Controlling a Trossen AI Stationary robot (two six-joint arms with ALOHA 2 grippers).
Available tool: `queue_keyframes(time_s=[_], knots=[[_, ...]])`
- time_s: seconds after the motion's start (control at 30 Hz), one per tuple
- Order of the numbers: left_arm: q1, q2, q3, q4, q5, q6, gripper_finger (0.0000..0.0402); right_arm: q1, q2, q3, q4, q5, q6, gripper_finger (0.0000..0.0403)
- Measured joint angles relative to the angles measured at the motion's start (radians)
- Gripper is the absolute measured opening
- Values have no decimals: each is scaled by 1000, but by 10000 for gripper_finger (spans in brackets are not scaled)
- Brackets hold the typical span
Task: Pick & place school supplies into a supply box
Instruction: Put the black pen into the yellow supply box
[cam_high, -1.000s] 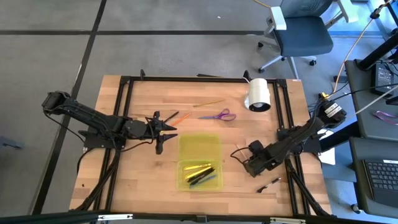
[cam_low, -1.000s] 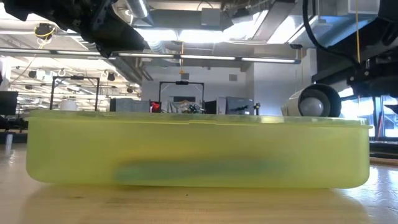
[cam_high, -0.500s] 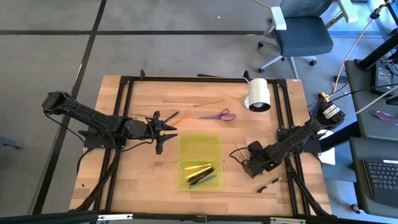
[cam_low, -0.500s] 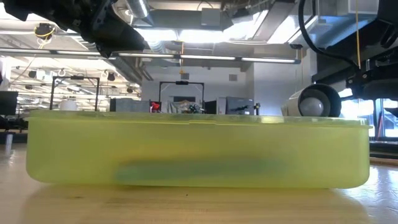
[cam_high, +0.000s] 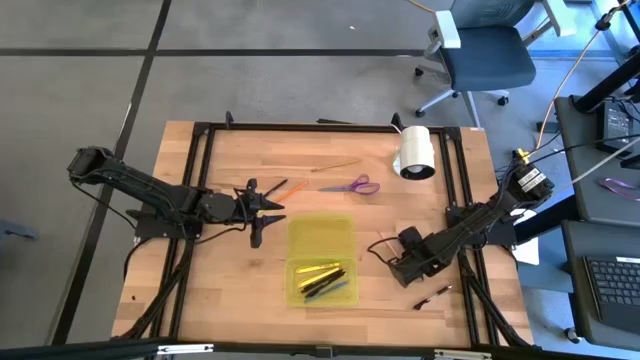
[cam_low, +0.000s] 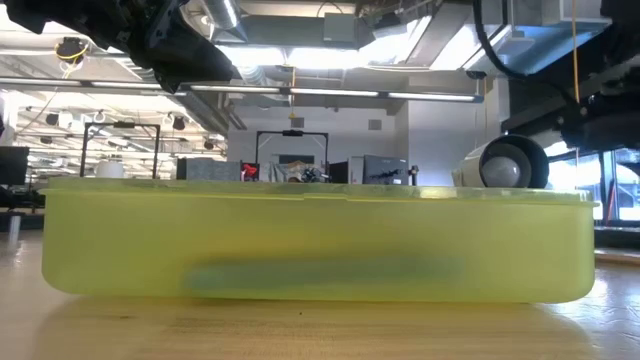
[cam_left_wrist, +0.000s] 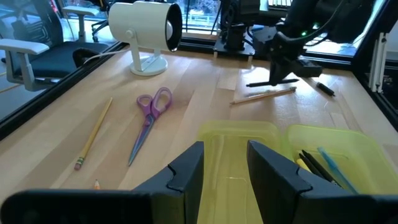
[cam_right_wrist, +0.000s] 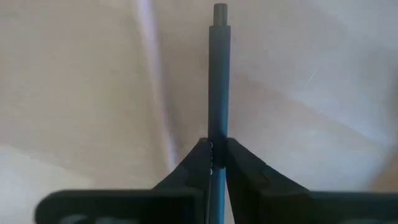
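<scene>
The yellow-green supply box (cam_high: 320, 258) lies open on the table; its near half holds several pens (cam_high: 322, 280), its far half (cam_high: 320, 236) is bare. My right gripper (cam_high: 400, 266), right of the box, is shut on a dark pen (cam_right_wrist: 218, 81). My left gripper (cam_high: 264, 210) hovers open and empty left of the box (cam_left_wrist: 249, 140). The purple-handled scissors (cam_high: 352, 185), a yellow pencil (cam_high: 335, 166), an orange pen (cam_high: 290, 188) and a black pen (cam_high: 272, 187) lie flat on the far part of the table. A wood-coloured pencil (cam_left_wrist: 264, 95) lies between the box and my right gripper. My right gripper pinches the dark pen's barrel (cam_right_wrist: 217, 144) between its two fingertips, partway along its length. The fingers point down from above. The pen's free end (cam_right_wrist: 219, 11) reaches out past the fingertips over the table; whether it is clear of the wood I cannot tell.
A white cylindrical lamp (cam_high: 417, 152) stands at the far right. Another black pen (cam_high: 432, 296) lies near the front right edge. Black frame rails (cam_high: 200, 200) run along the table's sides. There is bare wood between the box and the front edge.
My right arm has shifted a little in the low view; the gripper has closed on the pen beside the box. Nothing else has moved.
</scene>
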Motion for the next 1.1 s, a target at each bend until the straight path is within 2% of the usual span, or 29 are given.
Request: queue_keyframes(time_s=[0.13,0.3,0.47,0.67,0.8,0.87,1.1], knots=[[0,0,0,0,1,1,116,0,0,64,-52,25,-50,37],[0,0,0,0,-2,1,116,0,-1,185,-138,112,-106,41],[0,0,0,0,-2,2,116,-1,-1,308,-22,255,-462,39],[0,0,0,0,-3,2,116,-35,-2,361,309,353,-950,42],[0,0,0,0,-2,1,116,-67,20,359,520,346,-1281,43],[0,0,0,0,-2,1,116,-88,47,359,615,294,-1401,43],[0,0,0,-8,-1,-42,116,-138,194,358,744,88,-1512,43]])
